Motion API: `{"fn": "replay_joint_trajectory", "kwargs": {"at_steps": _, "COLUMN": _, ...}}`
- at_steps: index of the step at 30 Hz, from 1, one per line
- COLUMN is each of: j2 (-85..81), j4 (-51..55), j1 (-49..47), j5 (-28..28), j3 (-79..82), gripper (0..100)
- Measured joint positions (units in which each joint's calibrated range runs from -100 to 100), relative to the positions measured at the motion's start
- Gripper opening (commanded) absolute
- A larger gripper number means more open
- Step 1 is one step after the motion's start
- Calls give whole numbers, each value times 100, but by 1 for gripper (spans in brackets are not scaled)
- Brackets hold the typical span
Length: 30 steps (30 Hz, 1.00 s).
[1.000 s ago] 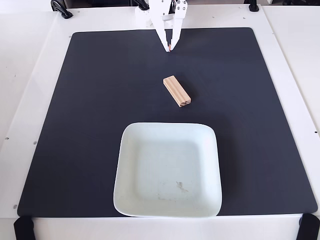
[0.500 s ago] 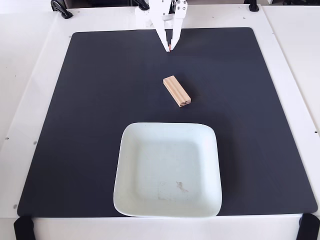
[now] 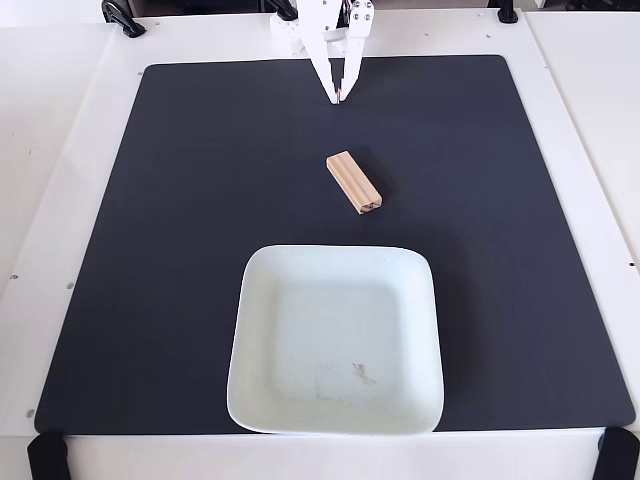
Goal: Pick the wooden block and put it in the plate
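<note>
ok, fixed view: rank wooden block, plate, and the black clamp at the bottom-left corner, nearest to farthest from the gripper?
Measured from the gripper at top centre:
1. Wooden block, just below the fingers, on the black mat.
2. Plate, lower centre.
3. Black clamp, bottom-left corner, off the mat.

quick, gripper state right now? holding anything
Gripper: fingers nearly together, holding nothing; it hangs at the top of the fixed view, apart from the wooden block, which lies on the black mat above the plate.
</note>
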Motion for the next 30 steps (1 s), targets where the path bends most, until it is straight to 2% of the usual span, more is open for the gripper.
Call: {"fn": "replay_joint_trajectory", "kwargs": {"at_steps": 30, "j2": 0, "j4": 17, "j1": 58, "j5": 0, "j3": 0, "gripper": 1}}
